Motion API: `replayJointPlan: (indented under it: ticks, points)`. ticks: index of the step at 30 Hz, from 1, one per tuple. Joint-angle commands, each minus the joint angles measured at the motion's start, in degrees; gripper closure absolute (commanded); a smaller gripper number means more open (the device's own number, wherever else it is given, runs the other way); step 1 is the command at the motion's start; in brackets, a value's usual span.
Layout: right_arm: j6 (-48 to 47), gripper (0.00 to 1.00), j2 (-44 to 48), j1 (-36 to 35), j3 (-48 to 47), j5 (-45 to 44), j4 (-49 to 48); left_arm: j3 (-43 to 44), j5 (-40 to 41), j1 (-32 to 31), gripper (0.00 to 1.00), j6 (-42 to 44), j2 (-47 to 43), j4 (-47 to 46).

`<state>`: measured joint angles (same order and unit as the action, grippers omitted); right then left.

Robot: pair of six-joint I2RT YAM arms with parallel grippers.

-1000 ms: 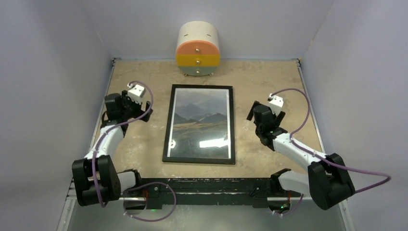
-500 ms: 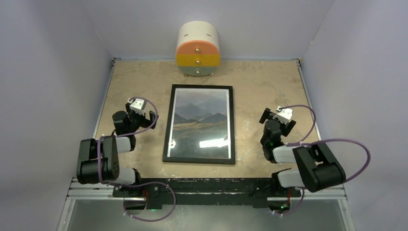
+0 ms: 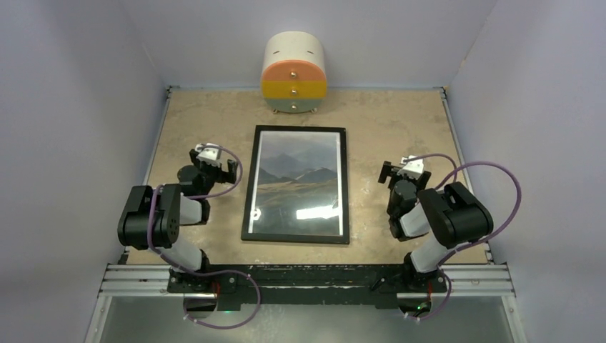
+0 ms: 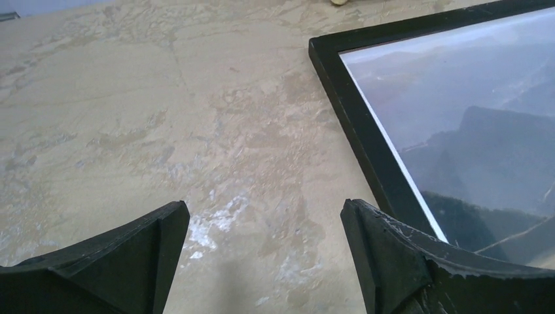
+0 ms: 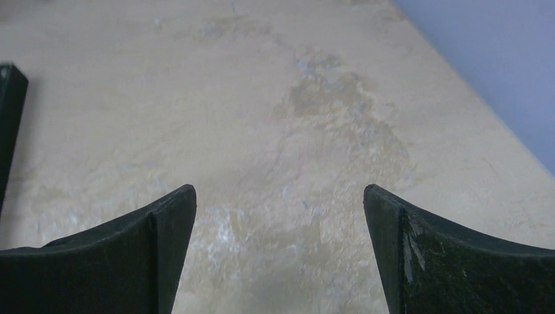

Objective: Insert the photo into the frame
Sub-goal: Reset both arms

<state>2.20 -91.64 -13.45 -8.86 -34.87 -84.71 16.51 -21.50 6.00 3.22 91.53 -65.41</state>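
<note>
The black frame (image 3: 249, 187) lies flat, face up, in the middle of the table. The photo (image 3: 299, 179), a grey-green mountain landscape, sits inside it behind glass that reflects the lights. My left gripper (image 3: 216, 166) is just left of the frame, low over the table and open. In the left wrist view the left gripper (image 4: 265, 216) has bare table between its fingers, with the frame's corner (image 4: 357, 124) and the photo (image 4: 471, 111) to the right. My right gripper (image 3: 400, 175) is right of the frame, open and empty. The right wrist view shows the right gripper (image 5: 280, 196) over bare table.
A small round cabinet (image 3: 294, 73) with orange, yellow and pale drawers stands at the back, just beyond the frame's top edge. Pale lavender walls close in the table on the left, right and back. The frame's edge (image 5: 10, 111) shows at the far left of the right wrist view.
Both arms have swung their elbows forward, keeping the grippers beside the frame, the left one a little lower. The frame and photo have not moved.
</note>
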Motion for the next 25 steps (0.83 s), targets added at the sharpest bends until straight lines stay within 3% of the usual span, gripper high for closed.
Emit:
replayJointPlan:
  ticks: [1,5,8,25]
  points:
    - [0.0,0.01,1.1,0.6,-2.5,4.6,-1.0,-0.2,14.4,-8.0,0.05,4.9,1.7,-5.5]
    - [5.0,0.01,1.9,6.1,-6.7,9.3,10.0,-0.4,15.2,-8.3,0.05,4.8,1.6,-5.5]
    - [3.2,0.01,0.9,6.3,-5.9,9.2,5.4,-0.5,15.3,-8.3,0.05,4.8,0.8,-4.3]
    - [3.2,0.01,1.2,6.3,-5.6,9.1,5.0,-0.7,15.3,-8.3,0.03,4.6,1.2,-5.3]
